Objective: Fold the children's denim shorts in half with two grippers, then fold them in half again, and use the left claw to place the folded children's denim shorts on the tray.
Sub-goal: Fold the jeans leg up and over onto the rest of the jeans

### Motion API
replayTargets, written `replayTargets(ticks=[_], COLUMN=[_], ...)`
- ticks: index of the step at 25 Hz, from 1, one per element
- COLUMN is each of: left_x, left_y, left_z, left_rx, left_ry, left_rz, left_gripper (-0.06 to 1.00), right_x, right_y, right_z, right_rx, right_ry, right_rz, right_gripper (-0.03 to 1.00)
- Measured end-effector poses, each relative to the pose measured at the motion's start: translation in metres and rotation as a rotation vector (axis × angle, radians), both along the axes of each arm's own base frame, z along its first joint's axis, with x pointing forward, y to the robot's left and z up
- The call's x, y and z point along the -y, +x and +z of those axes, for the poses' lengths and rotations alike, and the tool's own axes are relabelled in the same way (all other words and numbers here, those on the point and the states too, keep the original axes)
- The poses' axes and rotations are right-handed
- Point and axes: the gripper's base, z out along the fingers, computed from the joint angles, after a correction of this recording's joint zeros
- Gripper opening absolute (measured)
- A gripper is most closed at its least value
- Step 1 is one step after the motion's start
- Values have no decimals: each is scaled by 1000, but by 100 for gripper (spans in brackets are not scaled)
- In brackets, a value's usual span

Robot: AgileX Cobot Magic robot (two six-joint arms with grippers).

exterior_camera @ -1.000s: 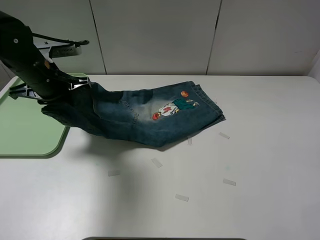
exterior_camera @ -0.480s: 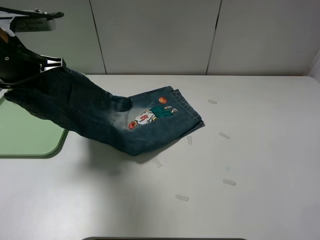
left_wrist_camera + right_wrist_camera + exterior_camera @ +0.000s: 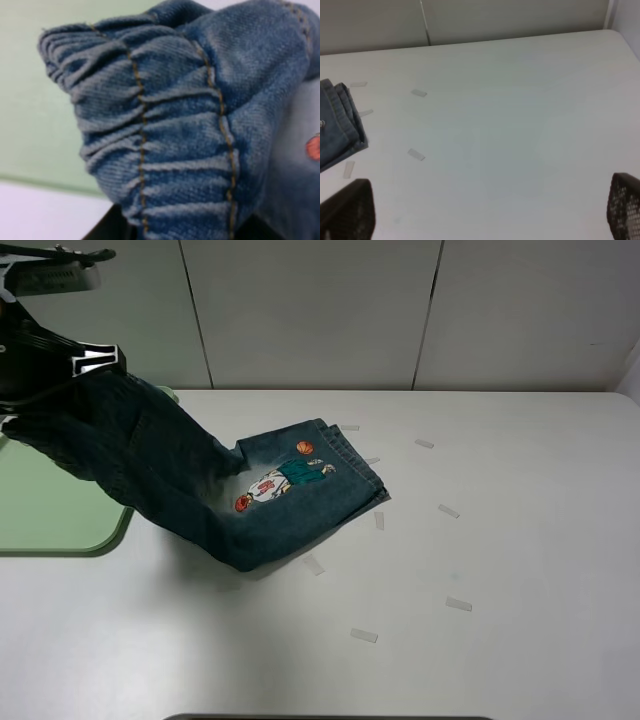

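Between the fingers of the left claw (image 3: 85, 368) sits the bunched waistband of the children's denim shorts (image 3: 200, 490), so the claw is almost closed and grips the cloth. From the fingers the shorts hang down in a slope, and their far end lies on the table (image 3: 500, 540). The tray (image 3: 50, 510) is far below the fingers. The right gripper (image 3: 485, 215) is wide open, holds nothing, and is well apart from the shorts. The far end may drag and pull the folds open. The thick bunch might also slip out and land half off the tray.
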Motion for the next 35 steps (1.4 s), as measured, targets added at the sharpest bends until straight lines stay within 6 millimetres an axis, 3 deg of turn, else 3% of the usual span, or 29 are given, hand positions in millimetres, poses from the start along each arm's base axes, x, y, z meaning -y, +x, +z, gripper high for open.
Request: replayTargets(ticks=[8, 20, 35], left_x=[29, 87, 118], left_y=[27, 74, 94], left_z=[-31, -44, -78], left_rx=[13, 15, 57], left_ry=[-123, -190, -252], left_rz=[-20, -87, -97], left_gripper=[24, 24, 24], right_x=[0, 0, 0], right_y=[0, 0, 0], right_z=[0, 0, 0], right_rx=[0, 0, 0], right_ry=[0, 0, 0], right_rz=[0, 0, 0], right_gripper=[70, 70, 70])
